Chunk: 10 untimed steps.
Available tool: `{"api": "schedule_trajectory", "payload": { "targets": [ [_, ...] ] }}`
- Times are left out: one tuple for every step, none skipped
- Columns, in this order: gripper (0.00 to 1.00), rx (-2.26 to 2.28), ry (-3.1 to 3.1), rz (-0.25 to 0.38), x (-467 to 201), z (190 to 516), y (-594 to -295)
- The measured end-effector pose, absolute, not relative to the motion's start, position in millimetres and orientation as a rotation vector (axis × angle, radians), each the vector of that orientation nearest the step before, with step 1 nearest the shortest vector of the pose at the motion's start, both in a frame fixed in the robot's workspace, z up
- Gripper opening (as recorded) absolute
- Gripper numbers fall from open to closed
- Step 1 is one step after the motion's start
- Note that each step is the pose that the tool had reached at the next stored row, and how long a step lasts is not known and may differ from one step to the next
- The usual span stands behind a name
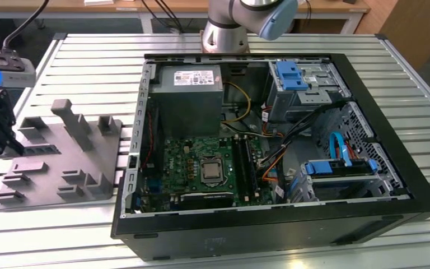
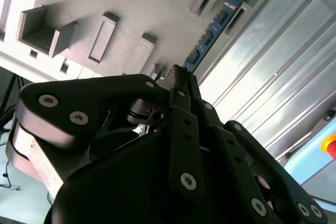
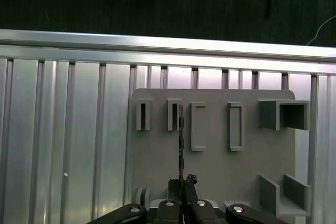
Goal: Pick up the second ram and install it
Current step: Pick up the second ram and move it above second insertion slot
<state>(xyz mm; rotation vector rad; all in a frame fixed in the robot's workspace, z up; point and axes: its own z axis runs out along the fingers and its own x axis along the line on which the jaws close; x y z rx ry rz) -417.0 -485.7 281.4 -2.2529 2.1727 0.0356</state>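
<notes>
The gripper sat low over the grey block, its fingers drawn nearly together and pinching the near end of the second ram. The stick stood on its long edge along one side of the block, its far end by a slotted post. In the exterior view the gripper was at the view's left edge, well apart from the open computer case on the slatted table.

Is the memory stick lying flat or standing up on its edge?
On edge: the slim blue memory stick stands in the grey plastic block's slots.
</notes>
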Motion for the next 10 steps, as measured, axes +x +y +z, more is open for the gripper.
{"api": "schedule_trajectory", "payload": {
  "targets": [
    [0.14,-2.253,2.173,0.036,-417.0,282.3,-485.7],
    [0.14,-2.253,2.173,0.036,-417.0,283.3,-485.7],
    [0.14,-2.253,2.173,0.036,-417.0,284.2,-485.7],
    [0.14,-2.253,2.173,0.036,-417.0,285.2,-485.7],
    [0.14,-2.253,2.173,0.036,-417.0,286.3,-485.7],
    [0.14,-2.253,2.173,0.036,-417.0,287.4,-485.7],
    [0.14,-2.253,2.173,0.036,-417.0,288.4,-485.7],
    [0.14,-2.253,2.173,0.036,-417.0,289.4,-485.7],
    [0.14,-2.253,2.173,0.036,-417.0,290.5,-485.7],
    [0.14,-2.253,2.173,0.036,-417.0,291.7,-485.7]
  ]
}}
